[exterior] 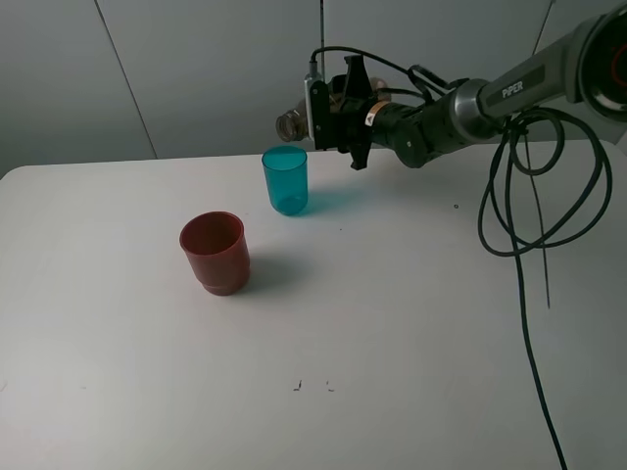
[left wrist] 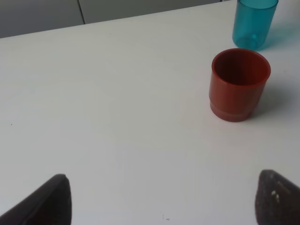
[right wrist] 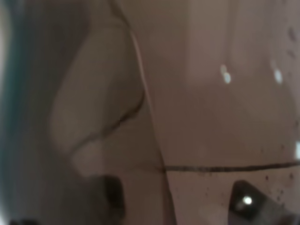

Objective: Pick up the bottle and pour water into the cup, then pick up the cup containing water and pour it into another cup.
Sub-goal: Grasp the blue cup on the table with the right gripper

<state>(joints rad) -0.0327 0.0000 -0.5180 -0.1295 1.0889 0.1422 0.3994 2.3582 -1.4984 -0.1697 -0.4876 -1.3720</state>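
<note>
My right gripper [exterior: 333, 116] is shut on the smoky grey-brown bottle [exterior: 292, 122], holding it tipped on its side with the neck pointing left, just above the rim of the teal cup [exterior: 285, 180]. The bottle fills the right wrist view [right wrist: 211, 117]. The teal cup stands upright at the table's back middle and shows in the left wrist view [left wrist: 253, 22]. The dark red cup [exterior: 215, 252] stands upright in front and left of it, also in the left wrist view [left wrist: 239, 84]. My left gripper [left wrist: 164, 199] is open and empty, well above the table, its fingertips [left wrist: 47, 204] apart.
The white table [exterior: 372, 333] carries only the two cups. Black cables [exterior: 519, 196] hang from the right arm down over the table's right side. A grey wall stands behind the table's back edge.
</note>
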